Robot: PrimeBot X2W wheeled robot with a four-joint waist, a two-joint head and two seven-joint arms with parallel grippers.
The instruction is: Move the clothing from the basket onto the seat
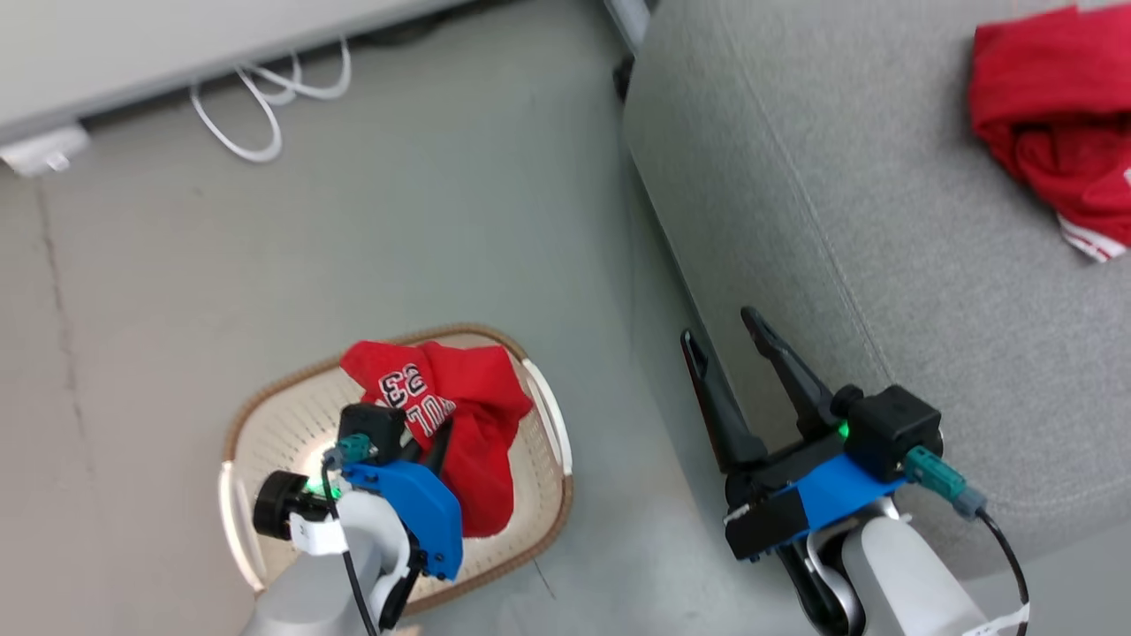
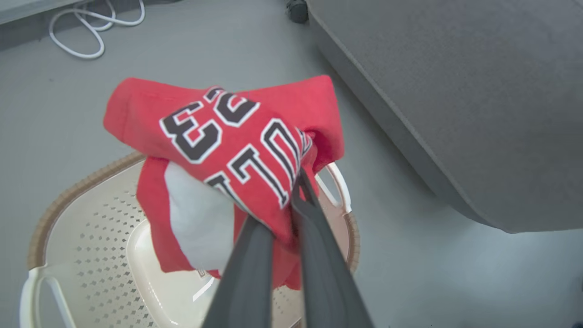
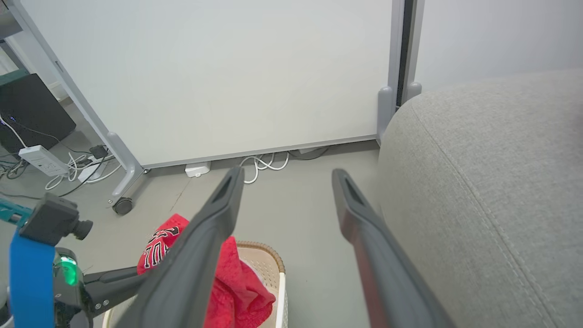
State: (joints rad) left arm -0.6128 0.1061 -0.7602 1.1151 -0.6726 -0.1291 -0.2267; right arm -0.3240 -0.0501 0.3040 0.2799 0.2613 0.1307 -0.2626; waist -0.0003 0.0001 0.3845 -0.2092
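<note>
Head view: the basket [image 1: 265, 397] sits on the grey floor [image 1: 442, 221] at about 7 o'clock. The left gripper [image 1: 439, 437] above it is clamped on the jersey [image 1: 482, 397], a red bunch hanging over the basket's 3 o'clock side. In the left wrist view the two dark fingers [image 2: 319, 237] are pinched together on a fold of that jersey, with black-and-white lettering and a "23" facing the camera and a white panel drooping at 8 o'clock. The cloth's lower edge hangs within the basket's rim; whether it touches the bottom I cannot tell. The sofa [image 1: 884, 221] lies from 1 to 4 o'clock in the head view, and the plain red garment [image 1: 1051, 115] is crumpled on its cushion at 2 o'clock, striped white hem showing. The right gripper [image 1: 720, 329] hovers at 5 o'clock, just beside the sofa's rounded edge, its fingers spread apart and holding nothing. A white cable [image 1: 256, 115] lies looped on the floor at 11 o'clock, near a pale panel [image 1: 177, 35]
</note>
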